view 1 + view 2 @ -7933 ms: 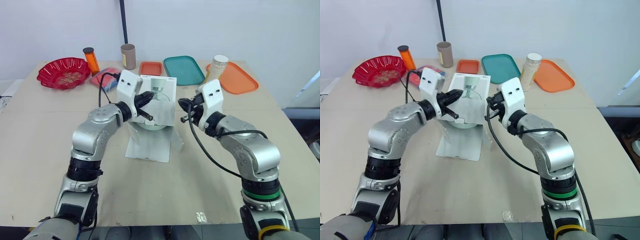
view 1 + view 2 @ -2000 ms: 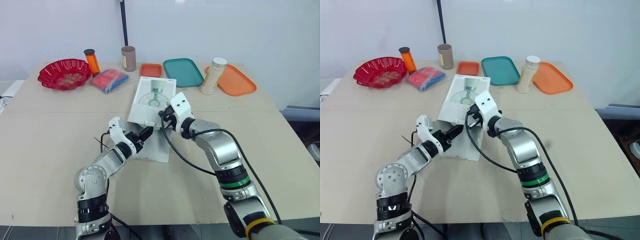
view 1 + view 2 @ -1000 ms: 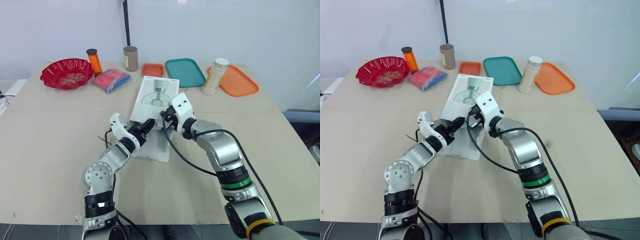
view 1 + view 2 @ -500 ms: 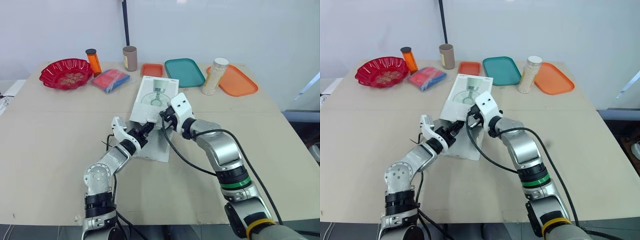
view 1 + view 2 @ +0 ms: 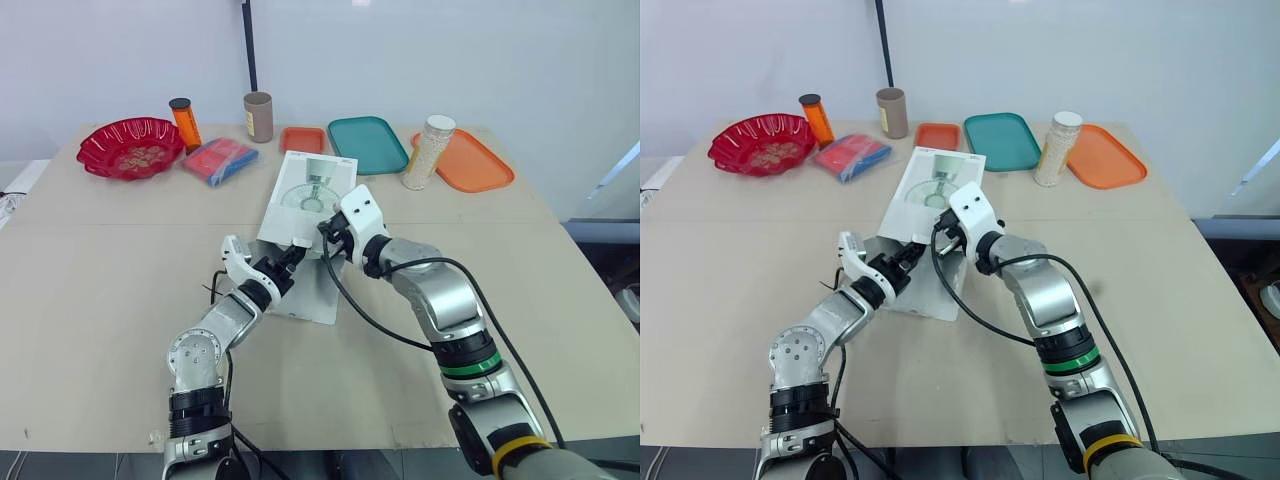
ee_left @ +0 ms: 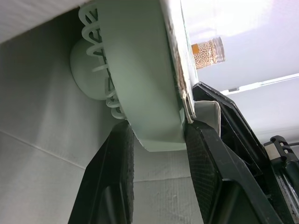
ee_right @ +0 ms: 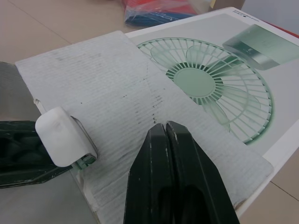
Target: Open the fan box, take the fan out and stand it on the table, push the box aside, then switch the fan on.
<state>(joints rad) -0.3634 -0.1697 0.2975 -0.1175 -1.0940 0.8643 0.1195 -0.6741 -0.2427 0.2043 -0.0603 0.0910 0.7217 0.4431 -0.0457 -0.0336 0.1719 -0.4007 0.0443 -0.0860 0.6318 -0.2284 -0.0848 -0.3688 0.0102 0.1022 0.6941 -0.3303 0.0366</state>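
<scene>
Here, the fan box [image 5: 312, 192] lay flat in the middle of the desk [image 5: 90, 300], printed face up, with its near end open and one flap [image 5: 308, 298] spread on the desk toward the robot. The left jaws reached into that open end and were clenched on the rim of the pale green fan [image 6: 140, 88], with the fingers [image 6: 114, 177] on either side of it. The fan sat inside the box, under the top panel. The right jaws were pressed together on nothing, their fingers [image 7: 161, 177] over the top flap [image 7: 112, 88], just beside the left jaws. Along the far edge stood a red bowl [image 5: 130, 146], an orange bottle [image 5: 182, 122], a cardboard tube [image 5: 258, 116], a small orange tray [image 5: 302, 139], a teal tray [image 5: 368, 143], a jar of pale grains [image 5: 430, 150] and a large orange tray [image 5: 472, 160]. A red and blue packet [image 5: 218, 159] lay near the bowl.
</scene>
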